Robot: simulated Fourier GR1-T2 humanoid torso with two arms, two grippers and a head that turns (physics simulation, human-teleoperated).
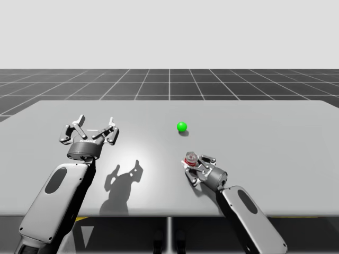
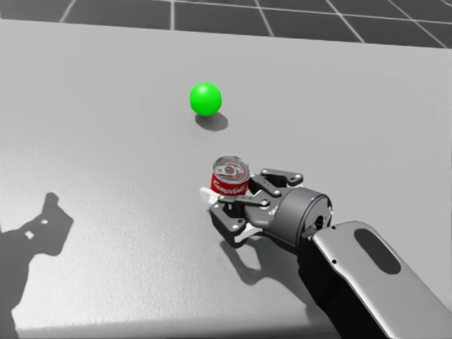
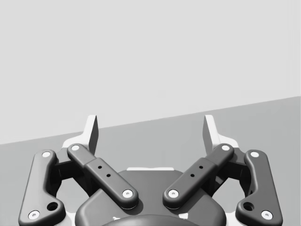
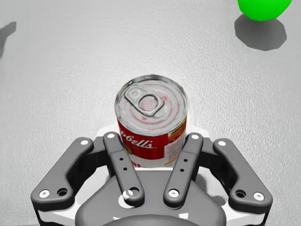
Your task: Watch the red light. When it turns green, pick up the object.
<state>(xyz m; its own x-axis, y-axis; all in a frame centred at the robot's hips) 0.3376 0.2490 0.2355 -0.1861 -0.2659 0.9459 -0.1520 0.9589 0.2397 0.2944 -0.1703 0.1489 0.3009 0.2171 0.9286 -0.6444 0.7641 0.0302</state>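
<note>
The light (image 1: 181,126) is a small ball glowing green on the table, also seen as the green light (image 2: 205,99) beyond the can. A red can (image 2: 231,180) with a silver pull-tab lid stands upright between the fingers of my right gripper (image 2: 226,205), which is shut on its sides. In the right wrist view the red can (image 4: 151,122) sits deep in my right gripper (image 4: 151,141), with the green light (image 4: 263,7) ahead and to one side. My left gripper (image 1: 90,129) is open and holds nothing, far left of the can (image 1: 192,157).
The grey table (image 1: 265,121) stretches wide around both arms. My left arm's shadow (image 1: 124,180) lies between the two arms. The left gripper (image 3: 150,129) looks out over the table's far edge.
</note>
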